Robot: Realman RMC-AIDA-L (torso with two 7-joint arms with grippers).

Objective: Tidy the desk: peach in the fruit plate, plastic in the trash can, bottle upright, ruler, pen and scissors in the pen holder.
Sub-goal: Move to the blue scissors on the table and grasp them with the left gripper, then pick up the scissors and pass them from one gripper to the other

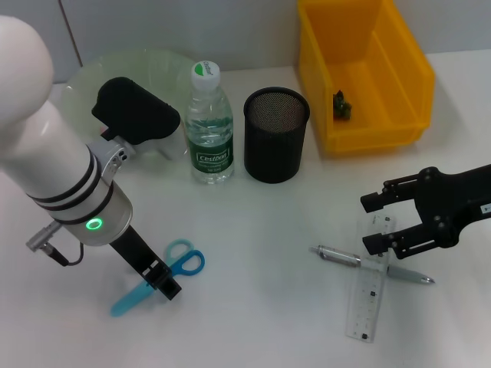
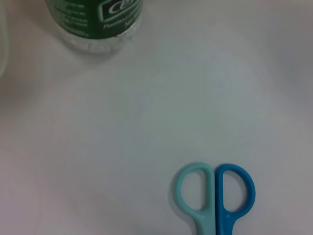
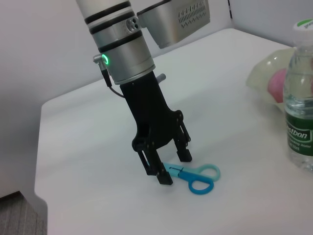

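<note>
Blue and teal scissors (image 1: 173, 270) lie flat on the white desk at the front left; their handles show in the left wrist view (image 2: 215, 196). My left gripper (image 1: 159, 280) is down at the desk with open fingers straddling the scissor blades, as the right wrist view (image 3: 173, 166) shows. My right gripper (image 1: 376, 222) is open, just above a clear ruler (image 1: 370, 295) that lies over a silver pen (image 1: 337, 256). The water bottle (image 1: 209, 126) stands upright beside the black mesh pen holder (image 1: 276, 136). The pink peach (image 3: 278, 84) sits in the translucent fruit plate (image 1: 146, 63).
A yellow bin (image 1: 399, 73) stands at the back right with a small dark green scrap (image 1: 342, 106) inside. My left arm's white body covers the desk's left middle and part of the plate.
</note>
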